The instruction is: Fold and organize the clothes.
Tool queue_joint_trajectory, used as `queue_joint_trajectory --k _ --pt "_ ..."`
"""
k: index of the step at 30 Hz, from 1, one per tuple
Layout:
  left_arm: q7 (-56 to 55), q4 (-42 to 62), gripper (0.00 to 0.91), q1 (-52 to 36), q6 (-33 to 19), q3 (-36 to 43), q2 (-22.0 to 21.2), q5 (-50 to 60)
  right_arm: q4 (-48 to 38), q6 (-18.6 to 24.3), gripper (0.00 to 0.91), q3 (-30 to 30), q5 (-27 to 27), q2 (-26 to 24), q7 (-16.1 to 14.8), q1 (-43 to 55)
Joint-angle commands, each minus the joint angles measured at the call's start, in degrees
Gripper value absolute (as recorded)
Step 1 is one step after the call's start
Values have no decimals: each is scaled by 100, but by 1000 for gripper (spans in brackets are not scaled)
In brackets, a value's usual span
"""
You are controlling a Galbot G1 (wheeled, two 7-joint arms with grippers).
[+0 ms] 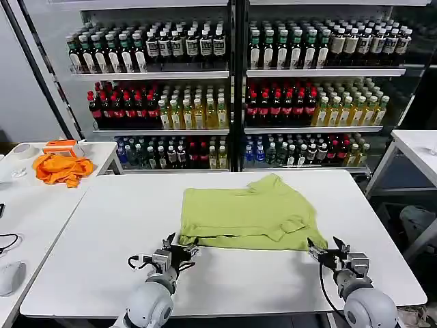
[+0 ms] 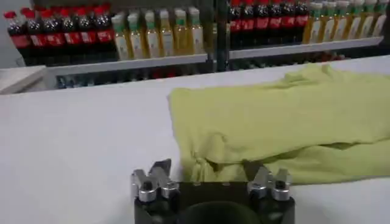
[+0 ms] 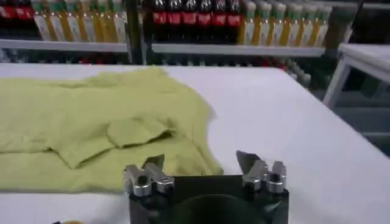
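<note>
Both grippers sit at the near edge of the T-shirt (image 1: 247, 213). On the left, the left gripper (image 1: 176, 247) has its fingers spread wide with nothing between them, at the shirt's near left corner; whether it touches the fabric is unclear. At the near right corner, the right gripper (image 1: 325, 251) is likewise spread and empty. Partly folded, the lime-green shirt lies mid-tabletop (image 1: 102, 232). An orange cloth (image 1: 63, 168) rests on a side table (image 1: 27, 205), with bottle shelves (image 1: 232, 96) behind.

The lime-green T-shirt (image 1: 247, 213) lay partly folded and rumpled on the white table (image 1: 102, 232), reaching toward its back edge.
</note>
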Motion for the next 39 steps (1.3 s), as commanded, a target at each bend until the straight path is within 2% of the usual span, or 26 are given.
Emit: queue_joint_trajectory --k 1,14,25,39 --pt "36 16 50 39 29 1 20 -97 -193 -127 0 5 395 -3 20 51" --pt "338 -12 50 132 -103 -31 86 -182 -80 -64 0 25 348 -6 29 -11" --pt "502 -596 50 600 -150 -115 175 -301 519 -59 0 179 282 -67 34 -473" --pt "482 -1891 30 2180 -85 -779 821 -300 1890 -92 0 341 -122 -228 114 -2095"
